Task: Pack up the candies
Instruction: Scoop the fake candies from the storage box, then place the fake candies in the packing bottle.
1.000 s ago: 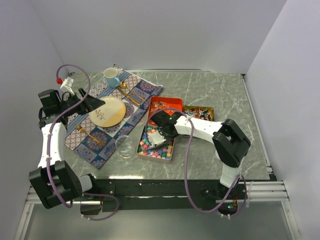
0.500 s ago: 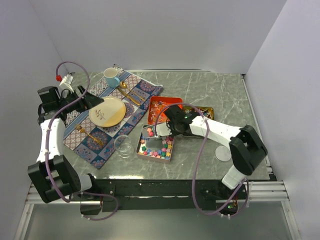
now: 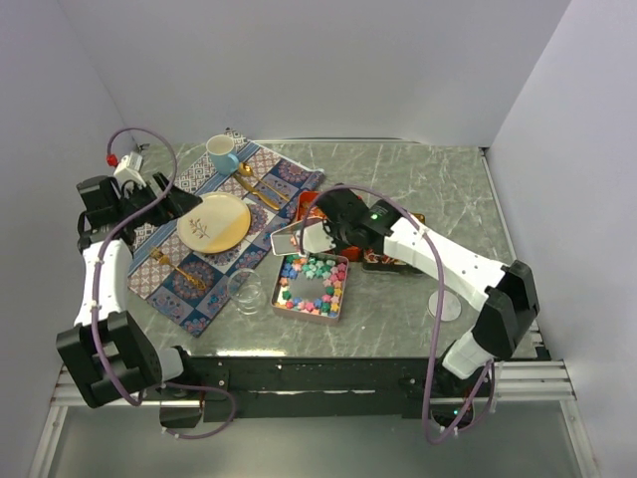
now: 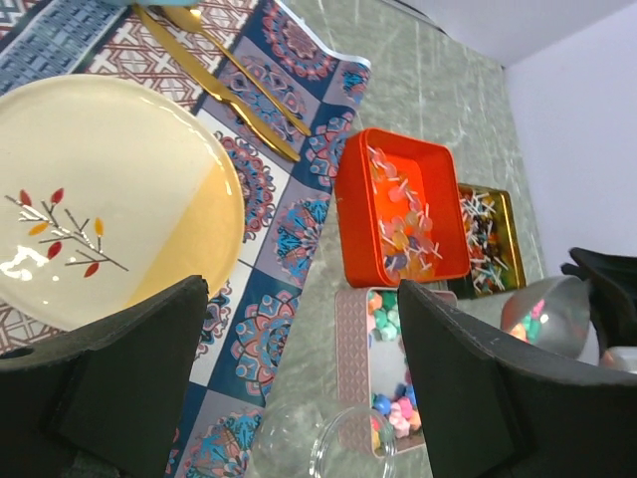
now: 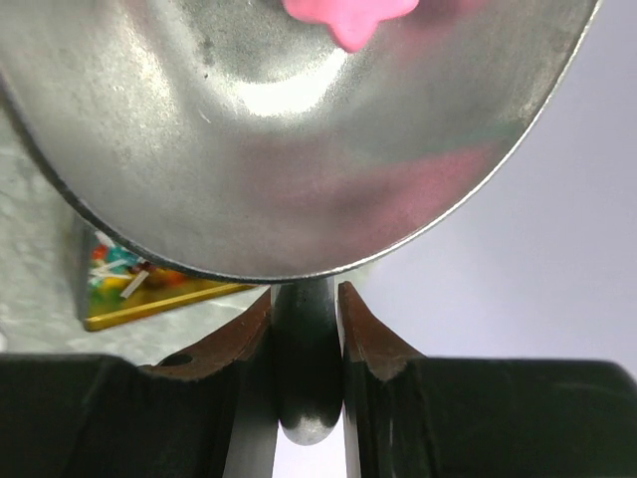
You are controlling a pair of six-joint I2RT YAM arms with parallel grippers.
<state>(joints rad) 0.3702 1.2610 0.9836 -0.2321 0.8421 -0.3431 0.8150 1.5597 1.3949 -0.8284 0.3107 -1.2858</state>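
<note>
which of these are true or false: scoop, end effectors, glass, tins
1. The right end effector is shut on the scoop handle. True.
2. The scoop is empty. False: a pink candy lies in its bowl.
3. The left end effector grips the plate. False: it is open and holds nothing.
4. In the top view, the glass stands left of the star-candy tin. True.
5. The orange tin holds wrapped pieces. True.
</note>
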